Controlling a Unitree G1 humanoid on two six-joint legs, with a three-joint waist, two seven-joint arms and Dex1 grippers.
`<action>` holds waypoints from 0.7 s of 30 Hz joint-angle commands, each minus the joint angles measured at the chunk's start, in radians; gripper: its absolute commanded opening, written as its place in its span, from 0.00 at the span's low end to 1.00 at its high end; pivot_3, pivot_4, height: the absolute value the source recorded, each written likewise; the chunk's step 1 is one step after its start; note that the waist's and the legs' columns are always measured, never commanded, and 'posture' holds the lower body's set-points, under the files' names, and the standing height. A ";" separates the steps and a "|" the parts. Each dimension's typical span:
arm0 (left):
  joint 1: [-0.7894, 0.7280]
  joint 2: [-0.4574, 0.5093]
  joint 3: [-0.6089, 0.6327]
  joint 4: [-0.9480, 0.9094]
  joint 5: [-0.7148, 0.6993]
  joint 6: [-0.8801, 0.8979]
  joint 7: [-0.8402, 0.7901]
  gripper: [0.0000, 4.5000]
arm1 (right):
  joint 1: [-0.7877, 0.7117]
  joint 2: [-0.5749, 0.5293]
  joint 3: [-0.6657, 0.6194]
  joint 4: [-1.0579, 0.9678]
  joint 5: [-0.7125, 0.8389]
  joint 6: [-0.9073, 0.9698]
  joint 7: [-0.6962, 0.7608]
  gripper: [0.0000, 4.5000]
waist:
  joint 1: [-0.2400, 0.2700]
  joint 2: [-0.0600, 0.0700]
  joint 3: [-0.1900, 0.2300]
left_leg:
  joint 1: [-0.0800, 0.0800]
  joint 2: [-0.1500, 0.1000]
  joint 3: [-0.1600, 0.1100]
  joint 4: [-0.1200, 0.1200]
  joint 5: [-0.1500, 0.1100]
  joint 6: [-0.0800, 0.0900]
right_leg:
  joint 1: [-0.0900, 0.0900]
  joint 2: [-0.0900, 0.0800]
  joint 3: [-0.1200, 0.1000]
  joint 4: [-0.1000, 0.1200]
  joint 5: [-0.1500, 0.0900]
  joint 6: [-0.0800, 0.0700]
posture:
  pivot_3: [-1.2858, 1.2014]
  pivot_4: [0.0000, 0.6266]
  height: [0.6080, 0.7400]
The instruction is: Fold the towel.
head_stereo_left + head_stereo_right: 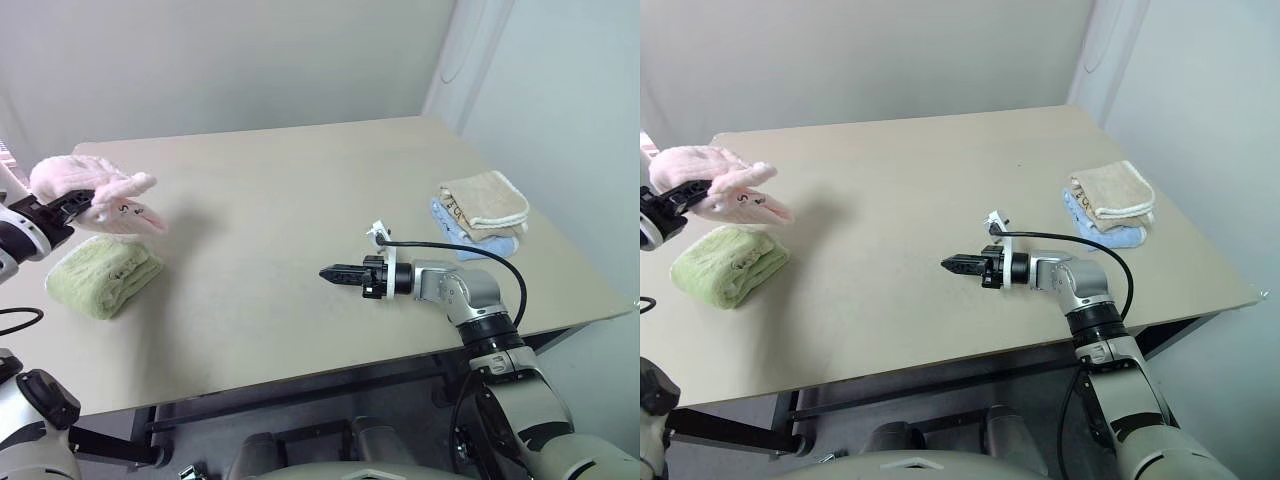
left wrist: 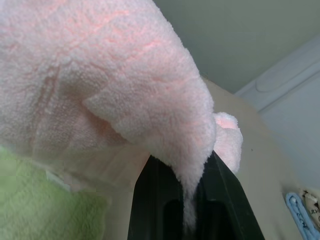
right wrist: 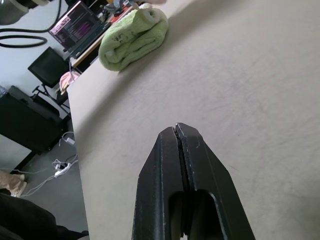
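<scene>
Overhead, plain beige table (image 1: 300, 200), white walls (image 1: 220, 60)

A pale pink towel (image 1: 95, 195) is showing a thick, fuzzy terry-cloth pile with a flatter woven band along one edge. A light green towel (image 1: 103, 274) is looking equally plush and nubbly. A beige towel (image 1: 486, 199) and a blue towel (image 1: 478, 240) are appearing as soft looped cloth with pale stitched borders. The table (image 1: 290, 200) is presenting a smooth, matt beige top with faint scuffing. The right gripper (image 1: 335, 272) is showing matt black plastic fingers, and a glossy black cable (image 1: 470, 247) is arching over the silver-grey metal-looking wrist.
</scene>
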 commanded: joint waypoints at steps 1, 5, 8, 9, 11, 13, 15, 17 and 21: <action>0.091 0.004 0.019 0.010 0.001 -0.066 -0.062 0.01 | 0.000 -0.015 -0.005 -0.031 -0.001 -0.011 0.010 0.00 | -0.001 0.001 0.000 | 0.001 0.000 0.001 0.000 0.000 0.000 | 0.000 0.000 0.000 0.000 0.000 0.000 | 0.52 0.00 0.92; 0.240 -0.025 0.033 -0.065 -0.028 -0.061 -0.092 0.01 | 0.015 -0.027 -0.010 -0.045 -0.004 -0.012 0.004 0.00 | 0.002 0.000 0.000 | 0.000 0.001 0.001 -0.001 0.000 0.000 | -0.001 -0.001 0.000 0.000 0.000 0.000 | 0.52 0.00 0.92; 0.303 -0.042 0.032 -0.057 -0.020 -0.091 -0.107 0.01 | 0.020 -0.033 -0.014 -0.048 -0.002 -0.008 0.000 0.00 | 0.005 -0.003 -0.001 | 0.000 0.002 0.001 0.000 0.000 0.000 | -0.001 -0.001 0.000 0.000 0.000 -0.001 | 0.52 0.00 0.92; 0.302 -0.047 0.038 -0.039 -0.023 -0.090 -0.098 0.01 | 0.022 -0.034 -0.014 -0.049 -0.002 -0.007 0.000 0.00 | 0.007 -0.003 -0.001 | 0.000 0.003 0.001 0.001 0.000 0.000 | -0.001 -0.001 0.000 0.000 0.000 -0.001 | 0.52 0.00 0.92; 0.303 -0.052 0.032 -0.018 -0.015 -0.102 -0.093 0.01 | 0.025 -0.037 -0.014 -0.051 -0.005 -0.010 -0.001 0.00 | 0.006 -0.003 -0.001 | 0.000 0.003 0.001 0.002 0.000 0.000 | 0.000 -0.001 0.000 0.000 0.000 -0.001 | 0.52 0.00 0.92; 0.310 -0.060 0.017 -0.017 -0.012 -0.108 -0.098 0.01 | 0.028 -0.041 -0.014 -0.056 -0.004 -0.009 -0.001 0.00 | 0.004 -0.003 -0.001 | 0.001 0.003 0.001 0.002 0.000 0.000 | 0.000 -0.002 -0.001 0.000 0.000 -0.001 | 0.52 0.00 0.92; 0.304 -0.070 0.017 -0.013 -0.016 -0.109 -0.085 0.01 | 0.030 -0.044 -0.015 -0.059 -0.006 -0.011 -0.002 0.00 | 0.004 -0.002 -0.001 | 0.001 0.003 0.002 0.001 0.000 0.000 | 0.000 -0.002 -0.001 0.000 0.000 -0.001 | 0.52 0.00 0.92; 0.302 -0.079 0.009 -0.017 -0.009 -0.118 -0.075 0.01 | 0.032 -0.044 -0.014 -0.058 -0.009 -0.019 -0.004 0.00 | 0.004 -0.003 -0.001 | 0.000 0.003 0.003 0.001 0.000 0.000 | -0.001 -0.002 -0.001 0.000 0.000 -0.001 | 0.52 0.00 0.92; 0.303 -0.111 0.023 -0.040 0.007 -0.166 -0.012 0.01 | 0.040 -0.040 -0.013 -0.070 -0.016 -0.038 -0.007 0.00 | 0.004 -0.002 -0.001 | 0.000 0.003 0.003 0.000 0.000 0.000 | -0.001 -0.001 -0.001 0.000 0.000 -0.001 | 0.52 0.00 0.92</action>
